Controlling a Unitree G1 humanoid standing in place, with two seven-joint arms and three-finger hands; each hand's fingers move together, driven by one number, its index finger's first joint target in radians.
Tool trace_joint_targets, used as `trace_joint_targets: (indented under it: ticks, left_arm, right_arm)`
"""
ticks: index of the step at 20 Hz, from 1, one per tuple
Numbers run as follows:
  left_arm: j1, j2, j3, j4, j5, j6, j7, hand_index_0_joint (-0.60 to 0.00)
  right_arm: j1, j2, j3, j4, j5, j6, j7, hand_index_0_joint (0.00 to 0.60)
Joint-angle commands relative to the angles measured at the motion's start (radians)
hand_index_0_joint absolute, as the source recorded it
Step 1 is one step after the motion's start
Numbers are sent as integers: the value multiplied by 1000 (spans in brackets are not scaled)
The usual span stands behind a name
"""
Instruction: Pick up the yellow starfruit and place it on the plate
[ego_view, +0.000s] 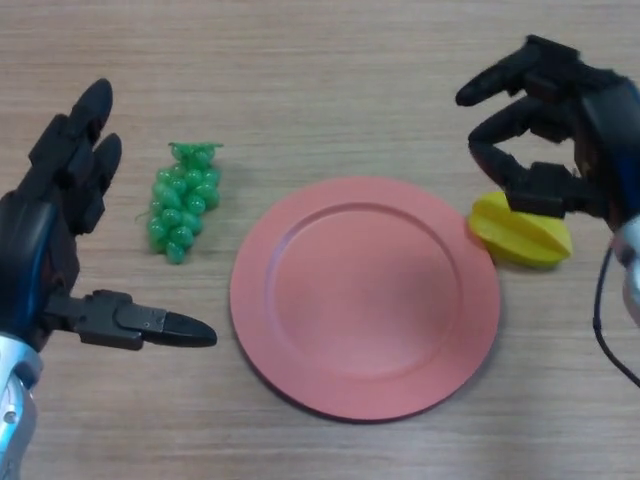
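Observation:
The yellow starfruit (525, 238) lies on the wooden table just right of the pink plate (365, 296), touching or nearly touching its rim. My right hand (575, 120) hovers over the starfruit's far side, fingers closed and bent, thumb just above the fruit; nothing is held. The plate sits at the centre and holds nothing. My left hand (50, 235) hovers at the left edge with fingers straight and thumb pointing toward the plate.
A bunch of green grapes (182, 201) lies left of the plate, between it and my left hand. The wooden table (330, 80) stretches behind the plate.

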Motion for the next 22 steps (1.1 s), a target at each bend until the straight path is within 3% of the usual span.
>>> trace_joint_targets:
  ticks: [1, 2, 3, 4, 5, 10, 22]
  left_arm:
    - [-42, 32, 35, -60, -31, -140, 33, 0]
    - [-48, 34, 35, -60, -28, -145, 32, 0]
    - [-53, 36, 35, -58, -27, -151, 33, 0]
    - [-63, 39, 35, -46, -16, -181, 41, 0]
    - [-67, 41, 35, -40, -10, -197, 47, 0]
    - [-89, 54, 41, -15, 8, -234, 62, 0]
    - [-110, 70, 58, 23, 34, -325, 91, 0]
  right_arm:
    - [-21, -28, -55, -101, 51, -85, -3, 450]
    - [-5, -29, -54, -122, 42, -93, 0, 300]
    - [8, -28, -54, -140, 37, -98, 1, 200]
    - [66, -25, -54, -203, 33, -89, 15, 57]
    - [95, -25, -53, -230, 20, -90, 20, 0]
    - [204, -26, -110, -383, 106, -13, 53, 0]
    - [280, -16, -107, -444, 120, -8, 124, 0]
